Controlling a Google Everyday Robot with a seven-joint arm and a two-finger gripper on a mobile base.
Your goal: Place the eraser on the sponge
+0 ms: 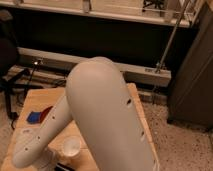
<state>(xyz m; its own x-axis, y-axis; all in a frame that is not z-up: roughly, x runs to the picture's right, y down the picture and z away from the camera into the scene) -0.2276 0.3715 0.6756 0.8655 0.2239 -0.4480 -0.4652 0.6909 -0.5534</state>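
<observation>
Wooden table [40, 97] mostly behind arm [105, 115]; sponge [34, 118] peeking out; hand unseen low left, grip untellable.

arm [107, 120] is recorded as a smooth, rounded, off-white shell. small dark recessed holes [128, 102] are noted along its side. a slimmer link [40, 137] of the same finish is dotted likewise. the tool is not captured within the view.

Bulky white arm [107, 115] bent across the foreground, forearm [40, 137] angled down-left, gripper hidden past the bottom-left edge
</observation>
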